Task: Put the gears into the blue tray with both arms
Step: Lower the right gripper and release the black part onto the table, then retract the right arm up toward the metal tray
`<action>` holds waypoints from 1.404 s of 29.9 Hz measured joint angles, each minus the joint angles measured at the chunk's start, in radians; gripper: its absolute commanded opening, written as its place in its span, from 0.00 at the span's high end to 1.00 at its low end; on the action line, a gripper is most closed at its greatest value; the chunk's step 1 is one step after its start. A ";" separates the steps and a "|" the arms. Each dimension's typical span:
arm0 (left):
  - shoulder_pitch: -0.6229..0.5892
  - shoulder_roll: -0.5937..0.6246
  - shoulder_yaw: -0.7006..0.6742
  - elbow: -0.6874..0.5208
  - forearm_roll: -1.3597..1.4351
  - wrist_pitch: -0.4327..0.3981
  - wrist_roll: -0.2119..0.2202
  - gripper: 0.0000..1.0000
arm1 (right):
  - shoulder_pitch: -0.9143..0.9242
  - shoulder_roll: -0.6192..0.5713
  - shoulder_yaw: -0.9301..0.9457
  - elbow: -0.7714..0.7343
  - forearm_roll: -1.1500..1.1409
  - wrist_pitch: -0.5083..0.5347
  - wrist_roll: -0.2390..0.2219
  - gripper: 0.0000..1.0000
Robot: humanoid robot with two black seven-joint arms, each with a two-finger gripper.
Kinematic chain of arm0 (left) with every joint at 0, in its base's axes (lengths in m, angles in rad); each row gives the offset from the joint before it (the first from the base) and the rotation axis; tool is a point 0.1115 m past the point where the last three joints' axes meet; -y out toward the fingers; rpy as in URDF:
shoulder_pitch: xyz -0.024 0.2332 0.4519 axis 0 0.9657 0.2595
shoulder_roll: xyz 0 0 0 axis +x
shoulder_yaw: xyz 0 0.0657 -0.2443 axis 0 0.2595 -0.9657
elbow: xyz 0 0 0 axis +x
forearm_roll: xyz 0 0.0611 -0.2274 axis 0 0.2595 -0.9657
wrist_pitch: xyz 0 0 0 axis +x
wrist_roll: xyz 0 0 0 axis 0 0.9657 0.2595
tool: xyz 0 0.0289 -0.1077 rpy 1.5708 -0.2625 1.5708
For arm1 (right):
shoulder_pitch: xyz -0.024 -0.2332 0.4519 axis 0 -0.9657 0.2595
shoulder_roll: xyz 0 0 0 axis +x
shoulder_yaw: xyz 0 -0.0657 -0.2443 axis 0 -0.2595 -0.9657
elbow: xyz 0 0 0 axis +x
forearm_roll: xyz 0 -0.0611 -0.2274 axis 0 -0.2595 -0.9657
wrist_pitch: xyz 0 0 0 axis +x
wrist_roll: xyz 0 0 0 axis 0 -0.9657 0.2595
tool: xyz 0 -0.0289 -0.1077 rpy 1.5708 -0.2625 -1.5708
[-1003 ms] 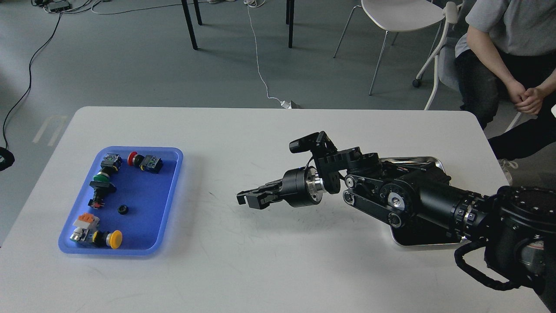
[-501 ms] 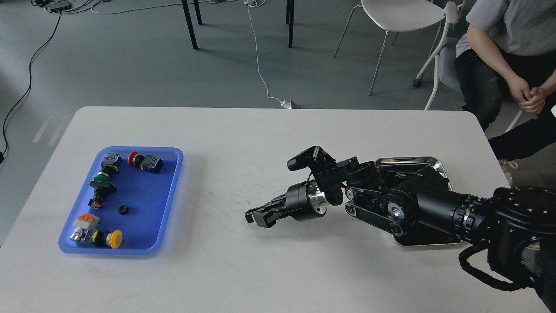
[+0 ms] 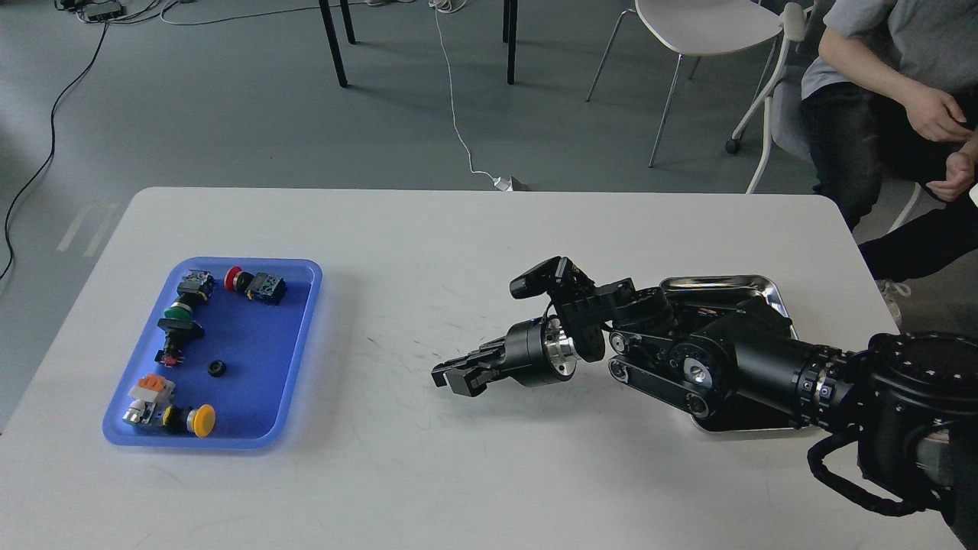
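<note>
Centre of frame: right claw (image 3: pixel 456 378) slightly parted, grasping nothing, low over table (image 3: pixel 474 252) | left of frame: one gear (image 3: pixel 216 368) in blue tray (image 3: pixel 306 321) | left claw unseen

Blue tray (image 3: pixel 304 321) glossy plastic; steel tray (image 3: pixel 764 284) shiny metal; table (image 3: pixel 458 244) matt, scuffed.

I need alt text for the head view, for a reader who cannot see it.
The right gripper hangs low over the bare middle of a white table, between a blue tray on the left and a steel tray on the right. The blue tray holds one gear and several switches.
</note>
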State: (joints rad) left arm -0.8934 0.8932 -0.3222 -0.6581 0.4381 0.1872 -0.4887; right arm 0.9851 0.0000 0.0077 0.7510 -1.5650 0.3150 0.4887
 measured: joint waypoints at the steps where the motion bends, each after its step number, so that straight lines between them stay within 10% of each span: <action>1: 0.000 0.002 0.000 0.000 0.000 0.000 0.000 0.07 | 0.000 0.000 0.000 0.000 0.000 -0.001 0.000 0.62; 17: 0.002 0.064 0.014 -0.099 0.029 -0.006 0.000 0.05 | -0.007 0.000 0.108 -0.035 0.079 -0.028 0.000 0.34; 42: 0.012 0.110 0.098 -0.541 0.357 -0.048 0.000 0.02 | -0.012 -0.143 0.267 -0.169 1.078 -0.158 0.000 0.07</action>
State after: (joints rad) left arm -0.8818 1.0034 -0.2243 -1.1993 0.7949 0.1392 -0.4887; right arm 0.9735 -0.1432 0.2746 0.5825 -0.4865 0.1566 0.4887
